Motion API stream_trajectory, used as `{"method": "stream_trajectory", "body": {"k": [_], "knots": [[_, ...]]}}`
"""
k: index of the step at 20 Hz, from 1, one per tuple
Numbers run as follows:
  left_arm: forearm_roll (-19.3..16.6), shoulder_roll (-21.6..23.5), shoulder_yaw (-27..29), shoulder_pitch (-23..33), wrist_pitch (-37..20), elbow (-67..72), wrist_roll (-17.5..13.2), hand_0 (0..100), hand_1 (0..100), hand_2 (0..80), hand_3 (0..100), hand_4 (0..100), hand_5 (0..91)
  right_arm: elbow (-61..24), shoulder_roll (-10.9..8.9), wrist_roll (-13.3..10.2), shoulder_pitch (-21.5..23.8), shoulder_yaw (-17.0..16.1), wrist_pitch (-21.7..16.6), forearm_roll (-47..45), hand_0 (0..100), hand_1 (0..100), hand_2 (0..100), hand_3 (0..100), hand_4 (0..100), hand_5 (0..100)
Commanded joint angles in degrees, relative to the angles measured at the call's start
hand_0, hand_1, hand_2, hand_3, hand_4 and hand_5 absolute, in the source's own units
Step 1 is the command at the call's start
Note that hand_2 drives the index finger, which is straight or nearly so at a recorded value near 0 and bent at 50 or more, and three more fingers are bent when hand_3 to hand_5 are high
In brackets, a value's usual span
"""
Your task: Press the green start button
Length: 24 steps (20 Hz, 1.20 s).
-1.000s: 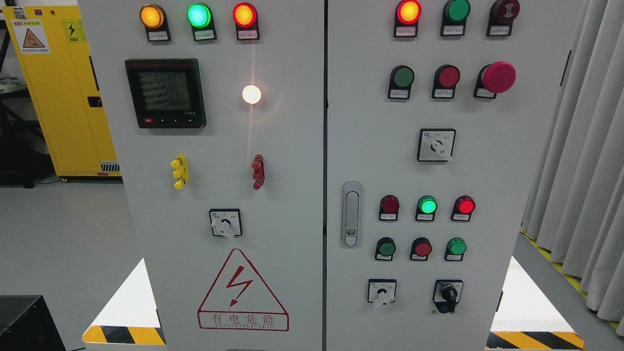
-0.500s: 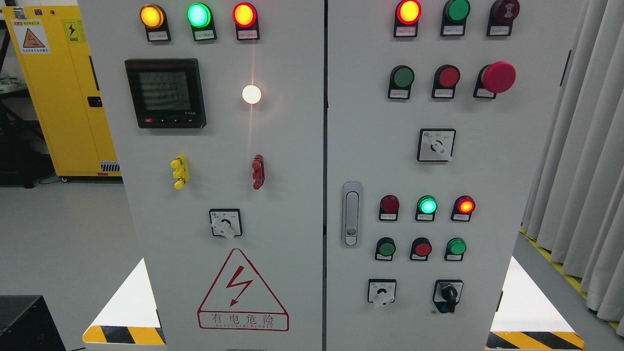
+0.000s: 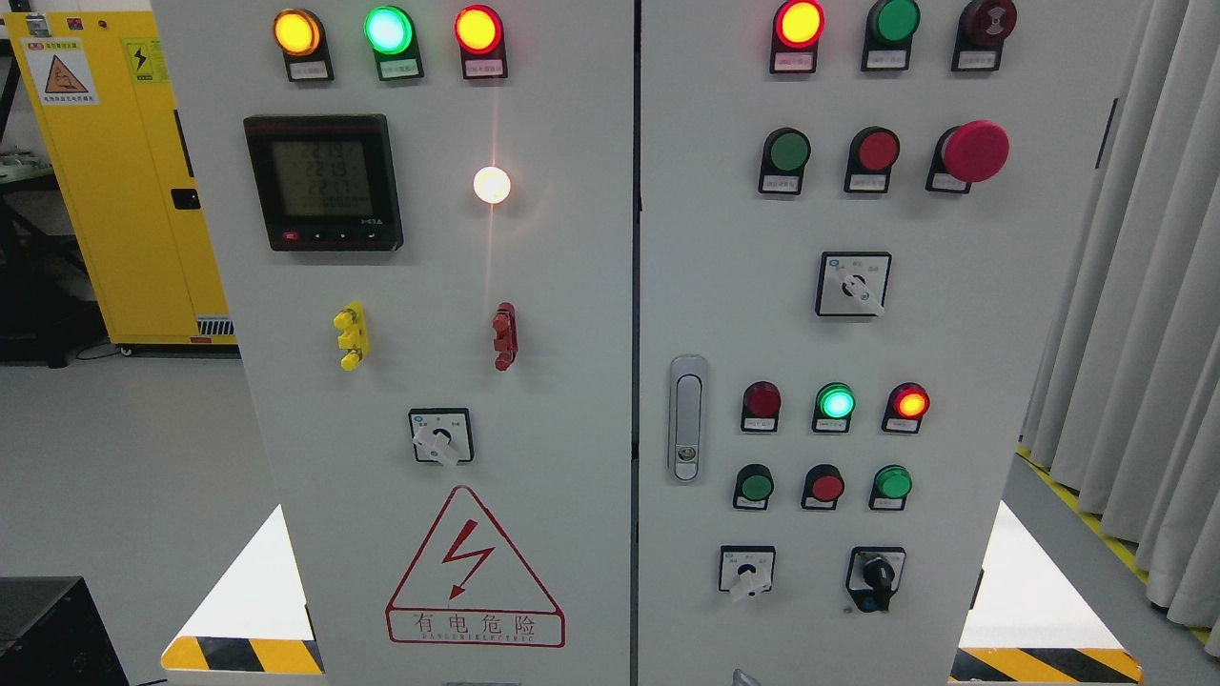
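A grey control cabinet with two doors fills the head view. The right door [image 3: 953, 314] carries a green push button [image 3: 789, 151] in the upper row, next to a red button [image 3: 877, 150] and a red mushroom stop button [image 3: 974, 151]. Two more green buttons [image 3: 757, 485] [image 3: 893, 482] sit in the lower row on either side of a red one [image 3: 826, 487]. A lit green lamp [image 3: 836, 402] glows above them. The labels are too small to read. A small grey tip [image 3: 743, 677] shows at the bottom edge, right of the middle; it looks like part of my right hand.
The door handle [image 3: 686, 417] is left of the lower buttons. Rotary switches [image 3: 853, 284] [image 3: 746, 571] [image 3: 876, 575] sit on the right door. The left door holds a meter display [image 3: 323, 181] and a hazard triangle [image 3: 474, 567]. A yellow cabinet [image 3: 114, 181] stands at the left, curtains [image 3: 1144, 333] at the right.
A small grey tip has come into view at the bottom edge below the right door. The red lamp at the lower right has brightened. The meter digits have changed.
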Motion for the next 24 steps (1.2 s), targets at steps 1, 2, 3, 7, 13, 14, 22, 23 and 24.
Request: {"method": "stream_trajectory", "body": {"k": [1, 2, 3, 7, 13, 14, 22, 23, 24], "knots": [[0.0, 0.02, -0.06, 0.0, 0.02, 0.0, 0.06, 12, 56, 0.0, 0, 0, 0.0, 0.07, -0.32, -0.13, -5.17, -7.78, 0.18, 18.12, 51, 77, 0, 45, 54, 52], [0.0, 0.02, 0.02, -0.09, 0.02, 0.0, -0.02, 12, 56, 0.0, 0, 0, 0.0, 0.07, -0.32, -0.22, -6.4, -8.31, 0.27, 20.32, 52, 78, 0, 55, 64, 64], [0.0, 0.02, 0.02, 0.0, 0.02, 0.0, -0.03, 12, 56, 0.0, 0, 0, 0.0, 0.07, -0.15, -0.31, -7.37, -8.84, 0.44, 22.51, 52, 79, 0, 55, 65, 64], [0.0, 0.02, 0.02, 0.0, 0.02, 0.0, -0.03, 12, 56, 0.0, 0, 0, 0.0, 0.42, 0.12, -0.31, -11.15, -9.99, 2.28, 27.81, 54, 84, 0, 90, 97, 97], [0.0, 0.02, -0.06, 0.0, 0.02, 0.0, -0.03, 12, 56, 0.0, 0, 0, 0.0, 3.85, -0.32, -0.22, -17.57, -10.69, 6.86, 27.9, 57, 88, 0, 100, 100, 100], [0.0, 0.02, -0.06, 0.0, 0.02, 0.0, -0.03, 12, 56, 0.0, 0, 0, 0.0, 3.94, -0.32, -0.22, -17.84, -10.69, 6.95, 28.07, 57, 89, 0, 100, 100, 100], [0.0, 0.02, 0.02, 0.0, 0.02, 0.0, -0.03, 12, 56, 0.0, 0, 0, 0.0, 3.94, -0.06, -0.4, -18.63, -9.29, 6.95, 35.63, 57, 94, 0, 100, 100, 100], [0.0, 0.02, 0.02, 0.0, 0.02, 0.0, -0.03, 12, 56, 0.0, 0, 0, 0.0, 4.03, -0.06, -0.31, -18.98, -9.2, 7.04, 35.72, 58, 94, 0, 100, 100, 100], [0.0, 0.02, 0.02, 0.0, 0.02, 0.0, -0.03, 12, 56, 0.0, 0, 0, 0.0, 4.29, -0.06, -0.22, -19.42, -9.2, 7.04, 35.98, 58, 94, 0, 100, 100, 100]]}}
